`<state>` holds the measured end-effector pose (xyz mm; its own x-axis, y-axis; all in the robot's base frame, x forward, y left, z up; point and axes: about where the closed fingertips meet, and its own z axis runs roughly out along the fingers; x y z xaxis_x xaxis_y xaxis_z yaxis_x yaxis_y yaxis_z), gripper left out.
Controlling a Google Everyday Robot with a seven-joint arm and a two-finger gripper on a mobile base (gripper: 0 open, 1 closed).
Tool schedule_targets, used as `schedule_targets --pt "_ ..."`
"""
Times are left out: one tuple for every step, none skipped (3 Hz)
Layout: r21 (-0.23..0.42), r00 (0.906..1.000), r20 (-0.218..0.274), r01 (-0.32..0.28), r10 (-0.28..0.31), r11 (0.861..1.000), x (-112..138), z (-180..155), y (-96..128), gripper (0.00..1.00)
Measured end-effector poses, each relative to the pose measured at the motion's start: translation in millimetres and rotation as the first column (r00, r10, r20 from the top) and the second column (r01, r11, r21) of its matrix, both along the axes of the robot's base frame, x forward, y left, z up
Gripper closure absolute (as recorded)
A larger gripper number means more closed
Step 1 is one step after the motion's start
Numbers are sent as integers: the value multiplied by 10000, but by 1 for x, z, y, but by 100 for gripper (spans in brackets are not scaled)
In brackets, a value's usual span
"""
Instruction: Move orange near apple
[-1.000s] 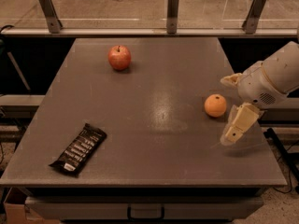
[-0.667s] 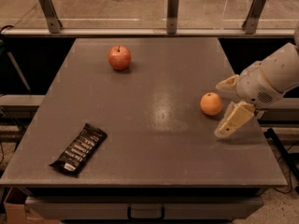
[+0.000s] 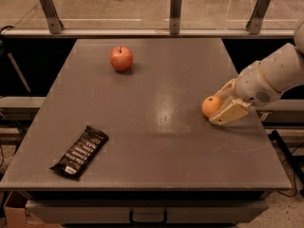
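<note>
Grey table (image 3: 156, 156), right side: gripper (image 3: 219, 106) against orange (image 3: 210, 105)

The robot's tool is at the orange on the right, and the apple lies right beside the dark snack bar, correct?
No. The camera view shows the apple at the far side of the table, well apart from the snack bar at the near left. The tool is at the orange on the right.
</note>
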<state>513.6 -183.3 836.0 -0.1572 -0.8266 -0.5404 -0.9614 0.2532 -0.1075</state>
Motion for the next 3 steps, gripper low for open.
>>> schedule_targets --pt "471 9999 -108 8 -3 9989 1 3 15 88" --pt "793 9961 877 -183 113 9967 11 51 22 100" --pt "835 9960 878 -223 149 9963 13 50 26 100"
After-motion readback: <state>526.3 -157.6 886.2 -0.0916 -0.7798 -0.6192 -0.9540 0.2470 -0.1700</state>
